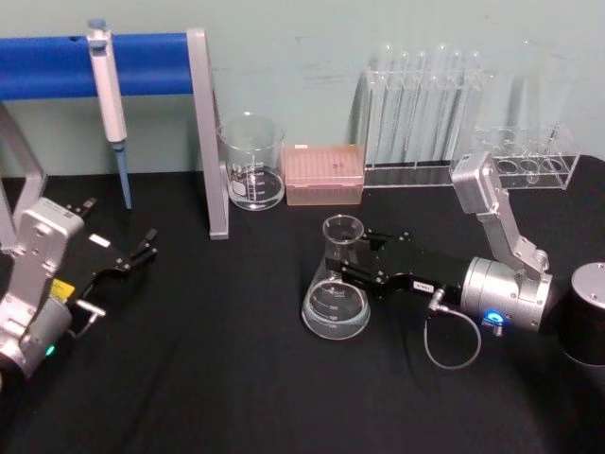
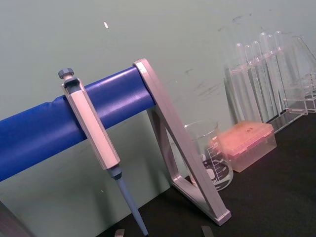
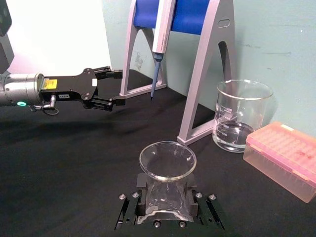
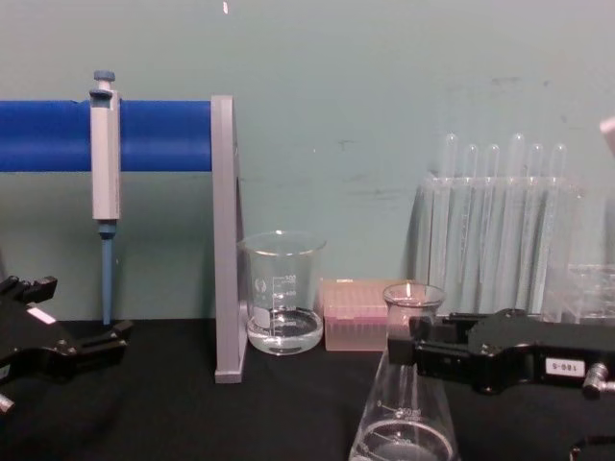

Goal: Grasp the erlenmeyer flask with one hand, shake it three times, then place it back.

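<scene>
The erlenmeyer flask [image 1: 336,301] is clear glass and stands upright on the black table near the middle, a little liquid in its wide base. My right gripper [image 1: 359,257] reaches in from the right and is shut on the flask's neck, just under the flared rim. In the right wrist view the flask [image 3: 168,160] sits between the black fingers [image 3: 127,213], which press on both sides of the neck. From the chest, the flask [image 4: 404,403] shows low down with the right gripper [image 4: 415,348] at its neck. My left gripper [image 1: 142,248] rests open at the table's left, far from the flask.
A glass beaker [image 1: 252,163] and a pink tip box [image 1: 324,174] stand behind the flask. A blue-barred stand [image 1: 210,132] holds a pipette [image 1: 111,104] at the back left. Racks of test tubes [image 1: 421,113] line the back right. A dark cylinder [image 1: 588,312] sits at the right edge.
</scene>
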Controlling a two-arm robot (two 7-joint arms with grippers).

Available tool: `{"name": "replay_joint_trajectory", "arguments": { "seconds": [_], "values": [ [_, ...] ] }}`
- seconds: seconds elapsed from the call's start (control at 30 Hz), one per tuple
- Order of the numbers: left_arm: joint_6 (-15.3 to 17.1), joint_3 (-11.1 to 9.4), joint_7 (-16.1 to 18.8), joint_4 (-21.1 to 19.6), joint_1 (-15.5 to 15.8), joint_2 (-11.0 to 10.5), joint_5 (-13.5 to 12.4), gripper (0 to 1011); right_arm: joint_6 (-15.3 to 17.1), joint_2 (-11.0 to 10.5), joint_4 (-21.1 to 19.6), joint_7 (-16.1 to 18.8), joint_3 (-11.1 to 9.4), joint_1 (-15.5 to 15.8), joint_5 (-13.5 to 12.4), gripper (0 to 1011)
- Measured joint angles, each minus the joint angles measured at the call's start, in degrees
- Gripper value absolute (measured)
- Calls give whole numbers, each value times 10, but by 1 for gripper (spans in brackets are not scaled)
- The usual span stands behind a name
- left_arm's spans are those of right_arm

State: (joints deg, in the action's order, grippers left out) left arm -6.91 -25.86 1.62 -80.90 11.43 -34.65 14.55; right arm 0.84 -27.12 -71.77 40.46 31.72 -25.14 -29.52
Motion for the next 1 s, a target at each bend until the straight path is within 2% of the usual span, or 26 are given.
{"name": "replay_joint_trajectory", "arguments": {
  "seconds": [0.47, 0.7, 0.83, 0.93, 1.0],
  "values": [
    [0, 0, 0, 0, 0, 0, 0, 1001, 0, 0, -1, 0, 0, 0, 0, 463],
    [0, 0, 0, 0, 0, 0, 0, 1001, 0, 0, -1, 0, 0, 0, 0, 660],
    [0, 0, 0, 0, 0, 0, 0, 1001, 0, 0, -1, 0, 0, 0, 0, 820],
    [0, 0, 0, 0, 0, 0, 0, 1001, 0, 0, -1, 0, 0, 0, 0, 870],
    [0, 0, 0, 0, 0, 0, 0, 1001, 0, 0, -1, 0, 0, 0, 0, 938]
  ]
}}
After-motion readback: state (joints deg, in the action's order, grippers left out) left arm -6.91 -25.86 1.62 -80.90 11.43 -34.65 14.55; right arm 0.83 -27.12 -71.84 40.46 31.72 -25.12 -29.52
